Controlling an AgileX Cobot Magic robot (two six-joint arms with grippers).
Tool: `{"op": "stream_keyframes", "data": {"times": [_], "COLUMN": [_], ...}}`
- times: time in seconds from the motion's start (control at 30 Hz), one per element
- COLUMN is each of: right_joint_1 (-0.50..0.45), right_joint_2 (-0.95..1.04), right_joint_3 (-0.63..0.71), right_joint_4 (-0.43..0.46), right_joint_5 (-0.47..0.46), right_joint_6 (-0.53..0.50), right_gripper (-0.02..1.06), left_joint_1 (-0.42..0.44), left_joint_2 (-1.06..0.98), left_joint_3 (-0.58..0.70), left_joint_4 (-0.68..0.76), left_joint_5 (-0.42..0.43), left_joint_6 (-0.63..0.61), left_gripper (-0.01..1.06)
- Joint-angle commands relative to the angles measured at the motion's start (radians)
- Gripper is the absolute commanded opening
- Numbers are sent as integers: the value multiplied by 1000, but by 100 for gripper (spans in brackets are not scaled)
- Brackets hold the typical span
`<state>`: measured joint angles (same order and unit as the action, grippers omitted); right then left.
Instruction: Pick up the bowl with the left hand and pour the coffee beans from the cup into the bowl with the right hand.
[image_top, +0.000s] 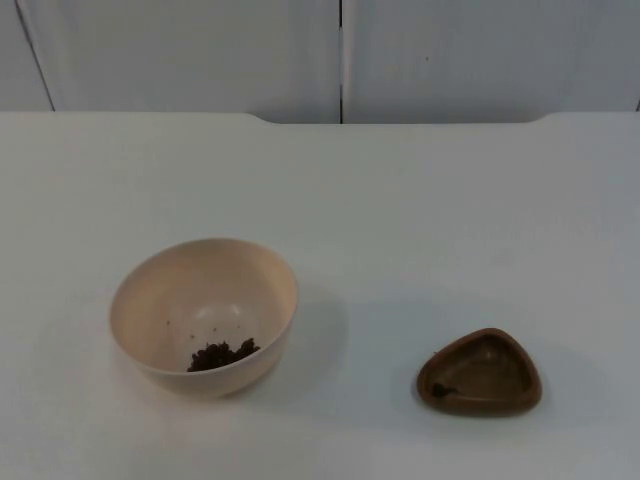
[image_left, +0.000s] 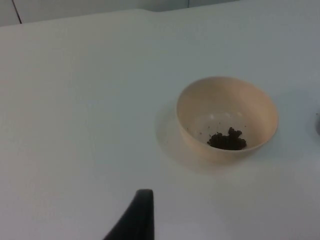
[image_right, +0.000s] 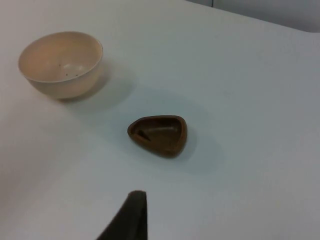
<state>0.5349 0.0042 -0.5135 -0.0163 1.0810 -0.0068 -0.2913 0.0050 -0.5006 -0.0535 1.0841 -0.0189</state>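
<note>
Left pincer (image_left: 142, 210) above table near cream bowl (image_left: 227, 117) holding beans (image_left: 227, 140).

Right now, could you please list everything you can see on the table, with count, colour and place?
bowl: one, cream, standing on the table's left half.
coffee beans: a small dark brown heap, inside the bowl at the bottom of its near wall.
cup: one, brown, rounded-triangle shape, on the table's right half, apart from the bowl; one dark speck lies inside it.
table: one, white, under both vessels.
partition wall: one, grey, at the table's far edge.
left pincer: black fingertip above bare table, short of the bowl.
right pincer: black fingertip above bare table, short of the cup.
</note>
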Motion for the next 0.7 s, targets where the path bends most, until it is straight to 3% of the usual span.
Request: {"op": "stream_keyframes", "data": {"times": [0.0, 0.67], "right_joint_1": [-3, -5], "right_joint_2": [-4, -4], "right_joint_3": [-1, -1], "right_joint_4": [-2, -1], "right_joint_5": [-1, -3], "right_joint_6": [-1, -1], "right_gripper": [105, 105], "left_joint_1": [3, 3], "left_joint_2": [-5, -5], "left_joint_3": [5, 5], "left_joint_4": [2, 2], "left_joint_5": [-14, -14], "left_joint_6": [-4, -4], "left_gripper": [105, 105]}}
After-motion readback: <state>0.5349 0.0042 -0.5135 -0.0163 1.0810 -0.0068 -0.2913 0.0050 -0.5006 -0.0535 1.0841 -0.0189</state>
